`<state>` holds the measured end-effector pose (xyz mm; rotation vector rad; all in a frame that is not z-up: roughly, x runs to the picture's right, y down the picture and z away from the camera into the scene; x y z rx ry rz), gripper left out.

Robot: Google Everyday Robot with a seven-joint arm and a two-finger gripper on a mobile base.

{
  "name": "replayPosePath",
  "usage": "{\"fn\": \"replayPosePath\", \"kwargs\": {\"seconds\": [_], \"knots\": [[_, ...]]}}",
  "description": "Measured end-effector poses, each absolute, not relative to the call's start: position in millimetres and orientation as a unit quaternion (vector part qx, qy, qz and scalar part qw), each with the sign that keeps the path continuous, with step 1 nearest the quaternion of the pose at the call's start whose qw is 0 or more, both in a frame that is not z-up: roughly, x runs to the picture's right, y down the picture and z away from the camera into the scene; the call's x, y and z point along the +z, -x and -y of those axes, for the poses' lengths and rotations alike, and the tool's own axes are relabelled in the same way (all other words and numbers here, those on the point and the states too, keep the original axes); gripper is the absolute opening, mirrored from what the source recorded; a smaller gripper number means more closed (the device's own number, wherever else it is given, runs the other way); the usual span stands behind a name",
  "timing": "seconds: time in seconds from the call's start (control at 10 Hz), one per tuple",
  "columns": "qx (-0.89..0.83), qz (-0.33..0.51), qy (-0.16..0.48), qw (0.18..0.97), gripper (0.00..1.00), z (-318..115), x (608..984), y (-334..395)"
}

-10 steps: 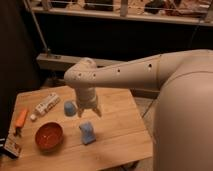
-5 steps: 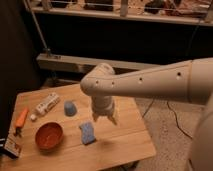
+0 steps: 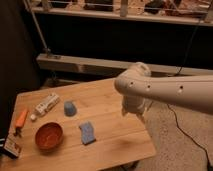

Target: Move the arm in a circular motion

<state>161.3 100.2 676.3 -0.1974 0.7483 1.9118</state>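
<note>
Swung rightward, arm [image 3: 172, 91] stretches level; fingers [image 3: 133, 108] hang over table [image 3: 107, 145] edge, grip state untellable.

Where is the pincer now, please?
In the camera view, the pincer hangs beneath the arm, above the right edge of the wooden table; the blue sponge lies nearest, to its left in the picture.

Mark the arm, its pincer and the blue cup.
arm [image 3: 170, 91], camera view, middle of the forearm segment.
pincer [image 3: 134, 114], camera view, its tip, above the table's [image 3: 115, 146] right edge.
blue cup [image 3: 69, 108], camera view, side wall.
</note>
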Motion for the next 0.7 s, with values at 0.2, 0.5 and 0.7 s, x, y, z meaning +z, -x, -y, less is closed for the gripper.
{"fn": "replayPosePath", "kwargs": {"seconds": [0.2,0.5,0.7], "knots": [[0.780,-0.327,0.050,0.531,0.65,-54.5,702.0,-203.7],[0.747,-0.349,0.036,0.564,0.65,-1.4,752.5,-210.8],[0.724,-0.345,0.035,0.597,0.65,41.4,795.3,-181.5]]}}
